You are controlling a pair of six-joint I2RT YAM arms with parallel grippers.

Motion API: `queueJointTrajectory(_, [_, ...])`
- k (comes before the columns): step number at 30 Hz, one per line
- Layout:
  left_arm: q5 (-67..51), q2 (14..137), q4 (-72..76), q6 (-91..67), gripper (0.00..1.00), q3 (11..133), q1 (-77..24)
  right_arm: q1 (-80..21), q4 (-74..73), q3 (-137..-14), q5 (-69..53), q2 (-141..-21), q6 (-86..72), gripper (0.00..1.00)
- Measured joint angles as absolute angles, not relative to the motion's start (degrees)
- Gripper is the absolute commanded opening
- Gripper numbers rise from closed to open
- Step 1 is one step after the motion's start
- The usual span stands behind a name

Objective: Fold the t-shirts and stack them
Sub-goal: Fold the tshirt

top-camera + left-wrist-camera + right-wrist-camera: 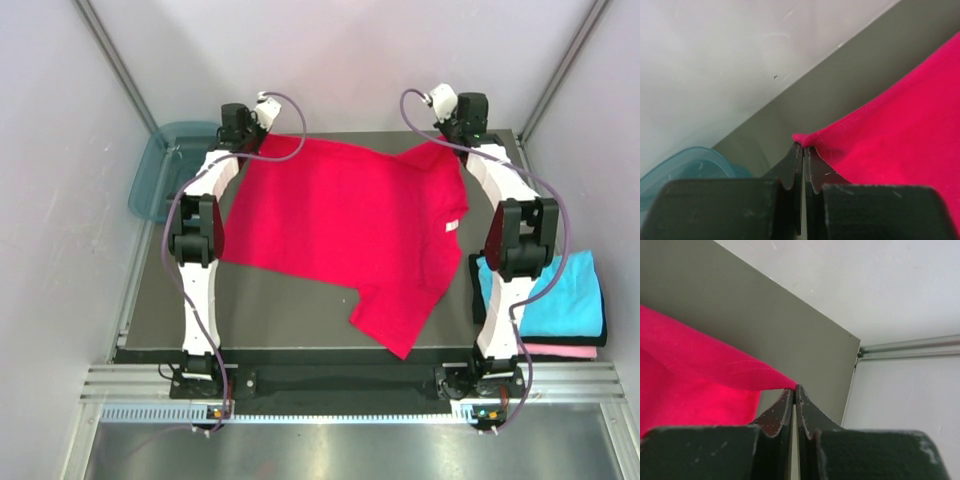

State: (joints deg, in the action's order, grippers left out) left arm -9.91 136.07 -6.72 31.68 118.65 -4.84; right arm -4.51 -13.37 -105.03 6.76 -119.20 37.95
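The red t-shirt (350, 225) lies spread across the dark table, its white tag (452, 226) near the right edge. My left gripper (262, 138) is shut on the shirt's far left corner (807, 139). My right gripper (447, 142) is shut on the shirt's far right corner (782, 384). Both corners are held at the back of the table. A folded cyan t-shirt (560, 295) lies on folded black and pink t-shirts (560, 351) at the right.
A teal plastic tub (165, 165) sits on the table's far left corner, also in the left wrist view (685, 167). White walls enclose the table (290, 320). A metal rail (350, 385) runs along the near edge.
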Motion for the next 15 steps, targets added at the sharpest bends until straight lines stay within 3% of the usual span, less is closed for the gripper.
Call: queueJointTrajectory(15, [-11.4, 129.4, -8.1, 31.7, 0.0, 113.5, -3.0, -7.9, -18.2, -91.7, 5.7, -100.7, 32.4, 0.0])
